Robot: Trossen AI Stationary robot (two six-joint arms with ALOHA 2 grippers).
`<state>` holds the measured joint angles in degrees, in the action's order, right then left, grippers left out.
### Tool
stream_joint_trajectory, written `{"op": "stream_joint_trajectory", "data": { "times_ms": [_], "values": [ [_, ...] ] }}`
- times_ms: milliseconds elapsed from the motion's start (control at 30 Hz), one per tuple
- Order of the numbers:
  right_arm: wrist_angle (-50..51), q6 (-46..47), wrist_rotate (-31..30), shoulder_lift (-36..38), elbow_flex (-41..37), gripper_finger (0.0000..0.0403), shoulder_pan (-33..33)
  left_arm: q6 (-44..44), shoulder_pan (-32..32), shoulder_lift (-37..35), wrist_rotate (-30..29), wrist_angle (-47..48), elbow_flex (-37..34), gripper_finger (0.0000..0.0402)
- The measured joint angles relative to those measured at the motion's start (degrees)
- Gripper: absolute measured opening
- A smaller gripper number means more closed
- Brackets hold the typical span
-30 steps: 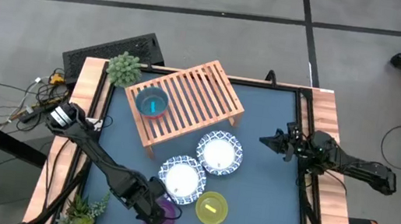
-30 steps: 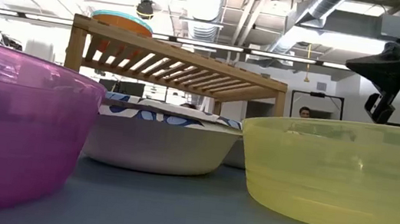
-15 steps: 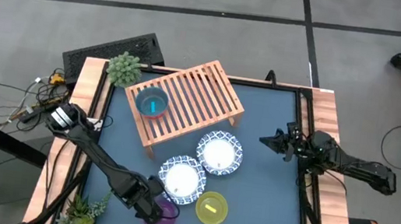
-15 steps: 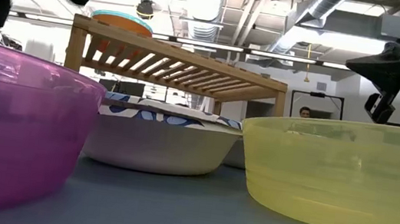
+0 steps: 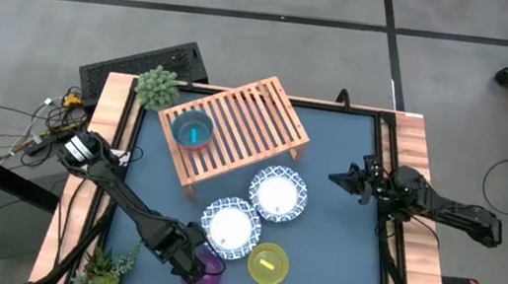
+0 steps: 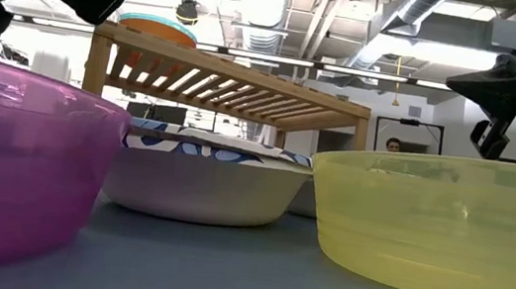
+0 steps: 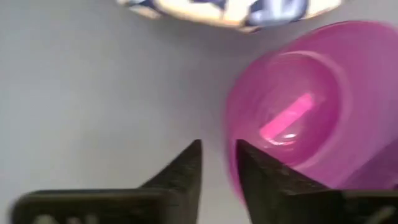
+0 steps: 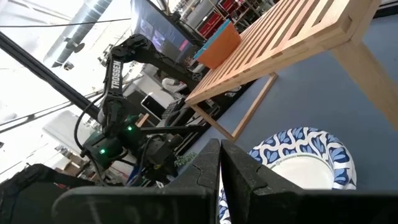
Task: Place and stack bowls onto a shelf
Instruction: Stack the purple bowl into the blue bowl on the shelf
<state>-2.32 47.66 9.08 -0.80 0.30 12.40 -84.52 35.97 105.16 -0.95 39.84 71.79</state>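
Risk sits first at the lower left of the high view, where we find the left gripper (image 5: 200, 266) at the purple bowl (image 5: 205, 276). In the left wrist view its fingers (image 7: 186, 171) stand nearly together at the rim; whether the wall lies between them we cannot tell. We judge that a thin rim grip could slip or tip the bowl on lifting, or knock the near patterned bowl (image 5: 229, 226).

Centre frame, the shelf (image 5: 236, 130) carries the cyan bowl (image 5: 193, 132) nested in the red one, whose rim barely shows. The second patterned bowl (image 5: 277, 194) and yellow bowl (image 5: 268, 264) remain on the bench (image 5: 329, 242).

At right, the right gripper (image 5: 340, 180) waits over the bench, fingers together.
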Motion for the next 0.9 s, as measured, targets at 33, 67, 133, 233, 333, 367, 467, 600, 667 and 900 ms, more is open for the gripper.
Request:
{"op": "stream_joint_trajectory", "data": {
  "times_ms": [33, 67, 133, 233, 333, 367, 467, 600, 667, 900],
  "values": [
    [0.0, 0.0, 0.0, 0.0, 0.0, 0.0042, 0.0, 0.1, 0.0, 0.0, -0.3, -0.5, 0.0, 0.0054],
    [0.0, -0.1, 0.0, 0.0, 0.0, 0.0042, 0.0, 0.0, -0.2, 0.0, -0.4, -0.5, 0.0, 0.0034],
    [0.0, -0.2, 0.0, 0.0, 0.0, 0.0042, 0.0, -0.9, -0.4, 0.0, 0.6, -0.3, 0.0, 0.0009],
    [0.0, -0.3, 0.0, 0.0, 0.0, 0.0042, 0.0, -2.2, -0.6, 0.0, 3.5, -0.3, 0.0, 0.0002],
    [0.0, -1.3, 0.0, 0.0, 0.0, 0.0042, 0.0, -4.2, -0.6, -0.1, 4.7, 0.0, 0.5, 0.0],
    [0.0, -1.5, 0.0, 0.0, 0.0, 0.0042, 0.0, -4.6, -0.6, -0.1, 5.3, 0.0, 1.0, 0.0],
    [0.0, -1.7, -0.1, 0.0, 0.0, 0.0042, 0.0, -5.2, -0.6, -0.5, 6.9, 2.0, 4.0, 0.0],
    [0.0, -2.4, -0.1, 0.0, 0.0, 0.0042, 0.0, -4.8, -0.6, -1.3, 7.9, 7.5, 9.9, 0.0],
    [0.0, -3.1, -0.1, -0.2, 0.0, 0.0042, 0.0, -4.7, -0.6, -2.4, 8.0, 10.4, 12.6, 0.0],
    [0.0, -3.1, -0.1, -1.8, 0.0, 0.0042, 0.0, -7.1, -1.2, -9.4, 1.1, 21.7, 18.4, 0.0]
  ]
}}
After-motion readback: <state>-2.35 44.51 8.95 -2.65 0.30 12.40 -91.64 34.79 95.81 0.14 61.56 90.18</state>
